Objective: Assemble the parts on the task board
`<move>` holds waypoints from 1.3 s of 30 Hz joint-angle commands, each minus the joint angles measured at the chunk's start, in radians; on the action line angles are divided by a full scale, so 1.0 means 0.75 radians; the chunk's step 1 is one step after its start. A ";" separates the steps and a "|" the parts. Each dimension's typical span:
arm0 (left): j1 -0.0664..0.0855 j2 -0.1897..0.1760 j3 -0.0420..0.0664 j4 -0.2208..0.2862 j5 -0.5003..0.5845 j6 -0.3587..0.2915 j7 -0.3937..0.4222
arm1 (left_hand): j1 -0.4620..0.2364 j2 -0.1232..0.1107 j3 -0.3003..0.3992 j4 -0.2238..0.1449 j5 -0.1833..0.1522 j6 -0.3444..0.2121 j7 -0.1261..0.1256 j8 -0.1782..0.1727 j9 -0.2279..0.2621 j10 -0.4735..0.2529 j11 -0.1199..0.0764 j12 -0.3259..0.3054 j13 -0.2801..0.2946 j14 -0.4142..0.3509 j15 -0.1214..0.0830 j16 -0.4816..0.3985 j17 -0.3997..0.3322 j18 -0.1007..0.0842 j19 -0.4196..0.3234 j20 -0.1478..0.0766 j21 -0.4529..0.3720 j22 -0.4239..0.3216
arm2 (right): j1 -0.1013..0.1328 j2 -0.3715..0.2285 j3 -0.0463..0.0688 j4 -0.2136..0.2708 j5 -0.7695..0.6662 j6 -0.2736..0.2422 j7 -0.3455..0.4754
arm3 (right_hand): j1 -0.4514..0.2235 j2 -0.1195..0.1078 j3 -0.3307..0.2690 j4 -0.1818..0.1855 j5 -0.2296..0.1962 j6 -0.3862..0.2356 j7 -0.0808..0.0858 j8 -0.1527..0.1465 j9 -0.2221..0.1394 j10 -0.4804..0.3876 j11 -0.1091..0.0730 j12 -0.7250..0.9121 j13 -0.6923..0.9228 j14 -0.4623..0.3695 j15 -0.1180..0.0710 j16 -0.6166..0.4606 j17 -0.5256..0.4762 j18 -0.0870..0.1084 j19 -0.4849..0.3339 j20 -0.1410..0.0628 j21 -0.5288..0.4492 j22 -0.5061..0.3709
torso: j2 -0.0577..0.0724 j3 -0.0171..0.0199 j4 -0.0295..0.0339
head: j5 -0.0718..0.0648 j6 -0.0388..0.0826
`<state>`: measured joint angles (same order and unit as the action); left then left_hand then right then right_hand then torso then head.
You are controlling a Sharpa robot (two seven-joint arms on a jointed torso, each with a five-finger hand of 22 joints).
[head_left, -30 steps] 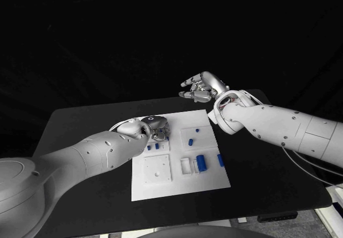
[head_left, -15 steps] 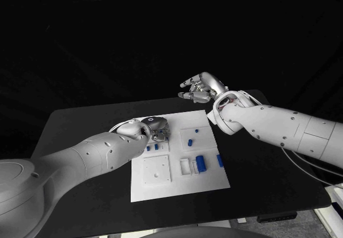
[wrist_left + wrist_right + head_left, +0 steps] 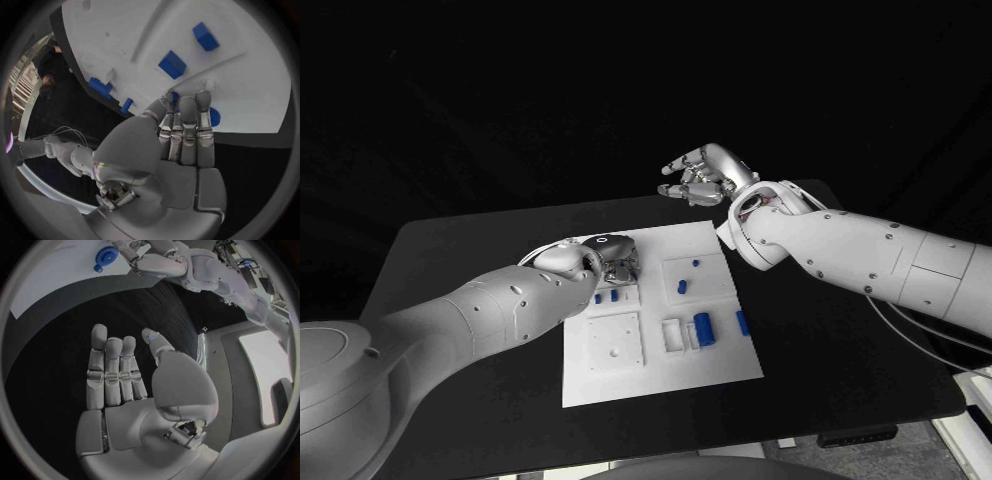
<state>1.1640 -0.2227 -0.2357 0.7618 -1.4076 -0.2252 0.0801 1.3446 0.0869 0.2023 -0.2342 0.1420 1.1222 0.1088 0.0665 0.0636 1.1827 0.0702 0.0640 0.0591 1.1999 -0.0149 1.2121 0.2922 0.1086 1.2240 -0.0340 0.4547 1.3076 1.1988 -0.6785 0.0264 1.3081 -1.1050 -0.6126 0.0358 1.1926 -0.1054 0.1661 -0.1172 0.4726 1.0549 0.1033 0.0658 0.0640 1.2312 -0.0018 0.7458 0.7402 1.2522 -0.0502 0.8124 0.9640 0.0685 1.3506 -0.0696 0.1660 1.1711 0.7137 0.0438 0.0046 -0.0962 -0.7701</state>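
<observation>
The white task board [image 3: 675,372] lies mid-table. My left hand [image 3: 610,258] is low over its far left corner. In the left wrist view its bent, closed-up fingers [image 3: 184,125] lie over a round blue part [image 3: 214,116] on the board [image 3: 125,30]. The right wrist view shows that round part [image 3: 105,256] beside the left hand [image 3: 150,255]. Other blue parts [image 3: 707,327] lie on the board's right half, with two small ones [image 3: 606,297] just below the left hand. My right hand [image 3: 705,175] is raised beyond the board's far edge with fingers [image 3: 112,370] apart and nothing in it.
The black table [image 3: 459,260] surrounds the board, with bare room on its left and right. A raised white square [image 3: 617,340] and a small white holder [image 3: 676,335] stand on the board's near half. My right forearm [image 3: 848,255] crosses above the table's right side.
</observation>
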 commanded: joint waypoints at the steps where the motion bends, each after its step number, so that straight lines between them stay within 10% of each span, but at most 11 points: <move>1: -0.002 0.006 0.000 -0.003 0.007 0.025 -0.006 | 0.006 -0.002 0.014 0.005 -0.005 0.008 0.000 -0.005 0.001 0.010 -0.001 -0.009 -0.001 0.013 0.001 -0.011 -0.002 0.020 -0.004 0.004 0.005 0.027 | 0.002 0.000 0.000 0.004 -0.007 0.009 0.003 | -0.006 -0.005 0.005 -0.001 0.007 -0.001 0.002 -0.005 -0.002 -0.008 -0.004 0.004 -0.001 -0.008 0.001 0.000 -0.002 0.008 -0.002 0.004 -0.009 0.001 | 0.001 0.0001 0.0003 | -0.001 -0.001; 39: -0.005 -0.044 0.008 0.047 0.146 -0.207 0.059 | 0.007 -0.016 0.092 0.030 0.022 0.135 -0.026 -0.004 0.007 0.158 -0.041 -0.008 0.000 0.137 -0.029 -0.060 0.028 0.009 0.055 -0.029 0.039 0.025 | 0.004 -0.007 0.000 0.008 -0.008 0.006 0.005 | -0.007 -0.004 0.006 0.000 0.008 0.004 0.001 -0.005 -0.002 -0.009 -0.004 0.005 0.000 -0.008 0.001 0.001 -0.001 0.008 -0.002 0.004 -0.009 0.003 | 0.000 -0.0031 0.0055 | 0.002 0.016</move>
<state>1.1596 -0.2527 -0.2312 0.7875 -1.3514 -0.3280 0.1045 1.3550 0.0712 0.2653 -0.2106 0.1514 1.2196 0.0889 0.0610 0.0676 1.2957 0.0391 0.0513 0.0571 1.2989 -0.0373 1.1713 0.3116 0.1125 1.2634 -0.0552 0.4780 1.3073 1.2016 -0.6829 0.0264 1.3126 -1.1055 -0.6127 0.0350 1.1926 -0.1054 0.1661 -0.1173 0.4726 1.0563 0.1018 0.0659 0.0640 1.2312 -0.0017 0.7458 0.7403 1.2522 -0.0502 0.8124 0.9641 0.0685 1.3507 -0.0696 0.1660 1.1725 0.7133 0.0417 0.0089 -0.0967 -0.7600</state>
